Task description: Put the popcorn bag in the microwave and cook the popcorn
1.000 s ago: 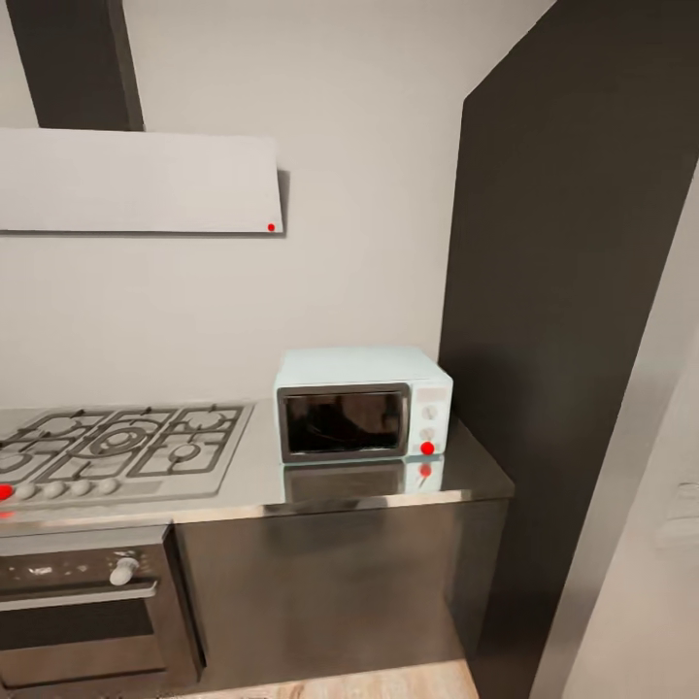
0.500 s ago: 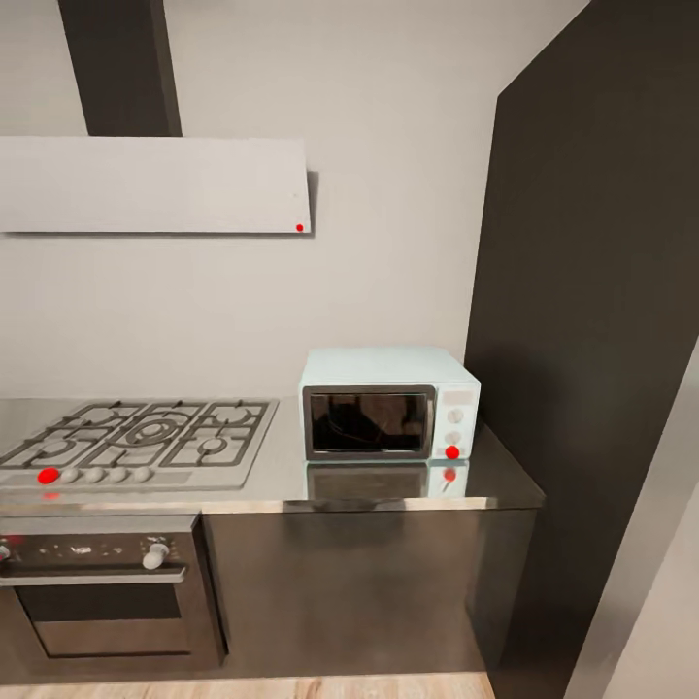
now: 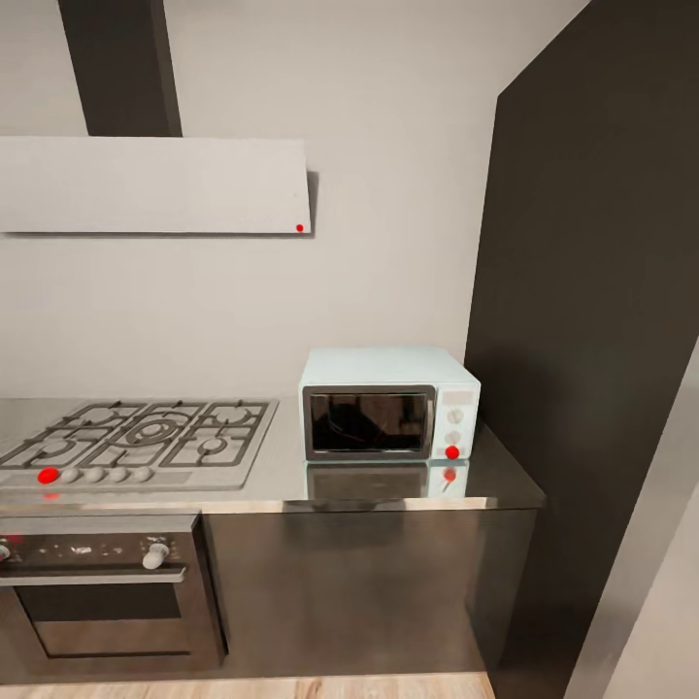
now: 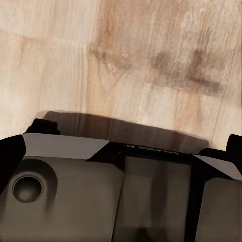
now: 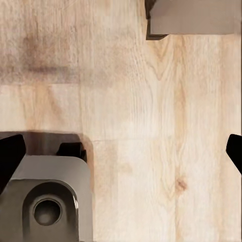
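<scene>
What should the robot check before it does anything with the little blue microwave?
1. Microwave in sight, standing on the countertop: ok.
2. Microwave door shut, so it needs opening first: ok to see, not ok for loading.
3. Popcorn bag found: not ok, none on the stretch of countertop seen from the head.
4. Left tool empty: ok, fingers spread over bare wooden floor.
5. Right tool empty: ok, fingers spread over the floor.
6. Stove burners off: cannot tell; a red dot shows at its knobs.

Robot base (image 4: 101,201): grey-beige panels with black trim and a round recessed socket; black fingertips (image 5: 10,156) at frame edges.
</scene>
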